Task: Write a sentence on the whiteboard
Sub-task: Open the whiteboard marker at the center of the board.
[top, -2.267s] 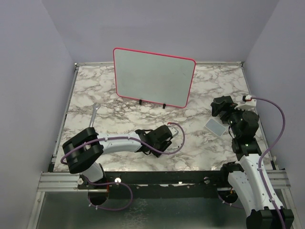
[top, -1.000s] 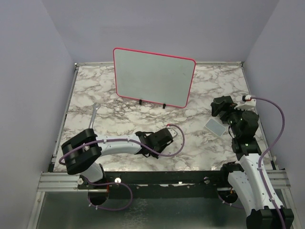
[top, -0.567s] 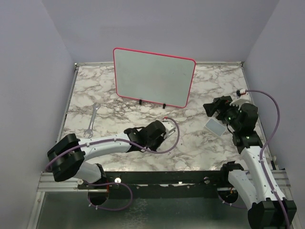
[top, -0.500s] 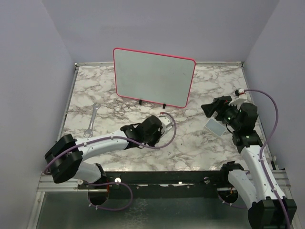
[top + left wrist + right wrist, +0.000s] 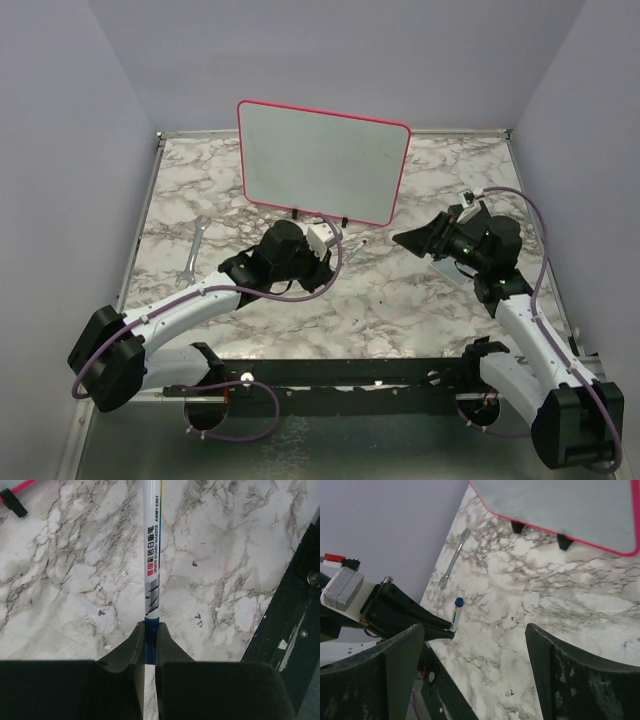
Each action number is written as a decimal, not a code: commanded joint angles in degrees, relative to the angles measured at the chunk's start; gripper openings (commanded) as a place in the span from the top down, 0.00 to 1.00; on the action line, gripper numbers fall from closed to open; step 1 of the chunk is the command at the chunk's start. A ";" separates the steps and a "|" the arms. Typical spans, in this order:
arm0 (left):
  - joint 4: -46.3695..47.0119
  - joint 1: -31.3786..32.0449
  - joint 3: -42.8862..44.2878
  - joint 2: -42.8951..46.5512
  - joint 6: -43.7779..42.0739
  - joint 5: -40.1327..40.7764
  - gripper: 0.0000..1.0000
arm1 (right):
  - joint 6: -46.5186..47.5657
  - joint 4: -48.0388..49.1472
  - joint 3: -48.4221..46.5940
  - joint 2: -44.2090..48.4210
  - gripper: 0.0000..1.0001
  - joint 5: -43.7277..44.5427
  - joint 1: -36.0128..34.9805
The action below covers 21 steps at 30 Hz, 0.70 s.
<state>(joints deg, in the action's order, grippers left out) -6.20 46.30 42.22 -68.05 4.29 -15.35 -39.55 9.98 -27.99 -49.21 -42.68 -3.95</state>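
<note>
The whiteboard (image 5: 322, 160) stands upright at the back middle on two black feet, and its face is blank; no sentence shows on it. It also shows in the right wrist view (image 5: 560, 500). My left gripper (image 5: 338, 245) is shut on the blue end of a white whiteboard marker (image 5: 355, 243), held above the table in front of the board. In the left wrist view the marker (image 5: 152, 555) sticks straight out from the fingers (image 5: 167, 640). My right gripper (image 5: 405, 240) is open and empty, just right of the marker's blue tip (image 5: 455, 614).
A metal wrench (image 5: 193, 252) lies on the marble table (image 5: 400, 310) to the left, also in the right wrist view (image 5: 454, 560). A black rail (image 5: 350, 370) runs along the near edge. Grey walls close in the sides.
My left arm has lifted the marker from the table and swung it up toward the board. My right arm has moved left toward the marker tip, gripper open.
</note>
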 commanded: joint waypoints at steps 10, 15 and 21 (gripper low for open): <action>3.97 -0.53 -1.17 0.20 0.49 -12.99 1.00 | -7.32 14.58 0.09 -8.02 0.24 -1.05 -10.78; 5.00 -0.51 -1.26 0.20 1.27 -13.28 1.00 | -7.02 15.45 0.19 -10.73 0.32 0.51 -15.43; 5.44 -0.52 -1.51 0.44 1.59 -12.66 1.00 | -7.99 18.43 0.14 -14.40 0.47 1.46 -20.09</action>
<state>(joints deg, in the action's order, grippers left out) -2.63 45.84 41.65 -68.16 5.34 -26.57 -46.70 24.64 -27.99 -61.60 -42.65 -22.02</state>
